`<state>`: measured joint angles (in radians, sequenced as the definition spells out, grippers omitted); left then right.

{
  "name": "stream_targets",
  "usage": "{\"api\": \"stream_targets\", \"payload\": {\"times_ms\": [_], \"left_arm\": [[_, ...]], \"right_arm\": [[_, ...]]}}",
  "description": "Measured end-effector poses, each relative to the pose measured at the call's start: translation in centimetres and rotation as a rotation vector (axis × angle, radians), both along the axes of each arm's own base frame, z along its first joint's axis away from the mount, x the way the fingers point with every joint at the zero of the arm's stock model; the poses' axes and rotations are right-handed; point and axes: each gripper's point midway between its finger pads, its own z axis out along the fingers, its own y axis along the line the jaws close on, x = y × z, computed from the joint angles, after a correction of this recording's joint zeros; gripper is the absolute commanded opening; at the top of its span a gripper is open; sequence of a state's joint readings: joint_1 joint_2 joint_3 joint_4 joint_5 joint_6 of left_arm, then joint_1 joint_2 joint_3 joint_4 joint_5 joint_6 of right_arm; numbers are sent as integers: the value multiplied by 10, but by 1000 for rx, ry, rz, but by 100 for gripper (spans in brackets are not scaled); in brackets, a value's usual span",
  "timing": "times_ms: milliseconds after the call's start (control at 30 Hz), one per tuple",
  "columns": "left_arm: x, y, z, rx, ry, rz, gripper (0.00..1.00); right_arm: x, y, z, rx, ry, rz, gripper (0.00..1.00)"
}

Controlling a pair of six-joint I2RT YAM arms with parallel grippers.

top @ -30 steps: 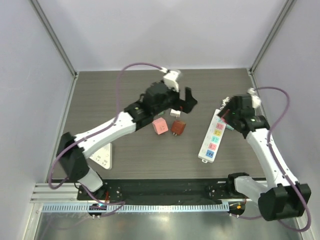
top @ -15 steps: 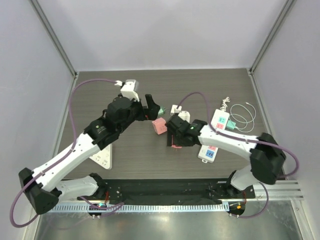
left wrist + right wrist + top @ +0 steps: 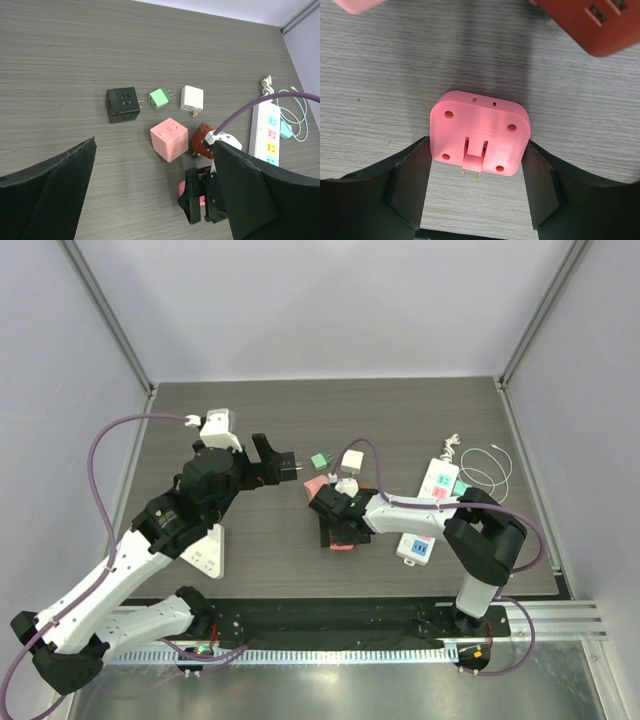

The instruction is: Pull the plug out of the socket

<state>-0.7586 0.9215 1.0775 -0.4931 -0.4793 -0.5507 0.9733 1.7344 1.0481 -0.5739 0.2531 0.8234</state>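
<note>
Right wrist view: our right gripper (image 3: 476, 152) clamps a smooth, rounded-square pink plug (image 3: 480, 125); a red cube socket (image 3: 590, 25) sits at one o'clock. Our left gripper (image 3: 150, 195) stands wide.

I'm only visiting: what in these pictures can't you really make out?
Pink flat plug: in the top view, mostly covered by the right gripper shut on it.
Red-brown cube socket: in the right wrist view, cut off by the top edge.
White power strip: in the left wrist view, its near end sits behind a finger of the open left gripper.
</note>
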Motion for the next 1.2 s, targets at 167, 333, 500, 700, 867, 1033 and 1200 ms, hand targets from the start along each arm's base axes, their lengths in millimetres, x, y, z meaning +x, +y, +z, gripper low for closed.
{"api": "stream_targets", "payload": {"times_ms": [167, 333, 500, 700, 867, 1033, 1200], "left_arm": [[-1, 1, 0, 0, 0, 0, 100], [-1, 2, -1, 4, 1, 4, 100], [0, 8, -1, 25, -4, 27, 100], [0, 13, 6, 36, -24, 38, 100], [5, -1, 12, 11, -47, -4, 100], [25, -54, 1, 1, -32, -163, 98], [56, -135, -36, 68, 28, -353, 98]], "right_arm": [[3, 3, 0, 1, -4, 0, 68], [4, 4, 2, 13, -11, -2, 84], [2, 3, 5, 21, -17, -1, 94], [7, -9, 31, 43, -49, -29, 94], [27, -43, 79, 92, -132, -121, 94], [46, -109, 122, 79, -224, -279, 100], [62, -201, 155, 96, -317, -540, 100]]}}
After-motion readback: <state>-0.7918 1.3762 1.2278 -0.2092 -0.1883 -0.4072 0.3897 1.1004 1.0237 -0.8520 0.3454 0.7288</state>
